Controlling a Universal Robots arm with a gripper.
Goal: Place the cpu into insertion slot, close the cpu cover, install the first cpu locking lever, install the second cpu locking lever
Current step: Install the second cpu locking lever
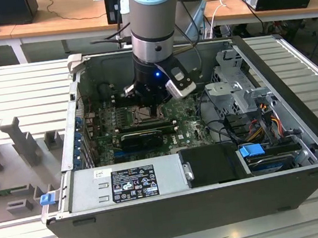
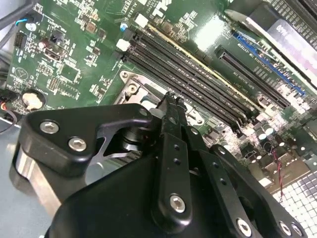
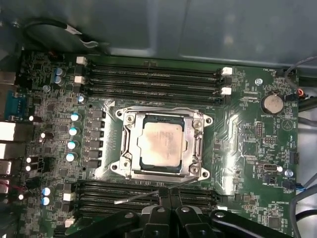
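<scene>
The cpu [image 3: 159, 144], a pale silver square, lies flat in the insertion slot [image 3: 203, 171] on the green board. The cpu cover [image 3: 158, 116] is down around it as a grey frame. A thin metal locking lever [image 3: 136, 197] sticks out at a slant beside the slot's edge, over the memory slots. My gripper [image 3: 169, 194] is shut, its fingertips side by side right at this lever, with nothing seen between them. In the second wrist view the gripper [image 2: 171, 103] hangs over a corner of the slot [image 2: 130, 89]. In the exterior view the gripper [image 1: 148, 105] is low inside the case, above the slot [image 1: 146, 116].
Long black memory slots [image 3: 153, 79] flank the socket on two sides. A black expansion card [image 1: 141, 137] lies just in front of it. A grey power supply [image 1: 126, 184], a drive cage [image 1: 230, 87] with cables and the case walls [image 1: 72, 124] hem in the arm.
</scene>
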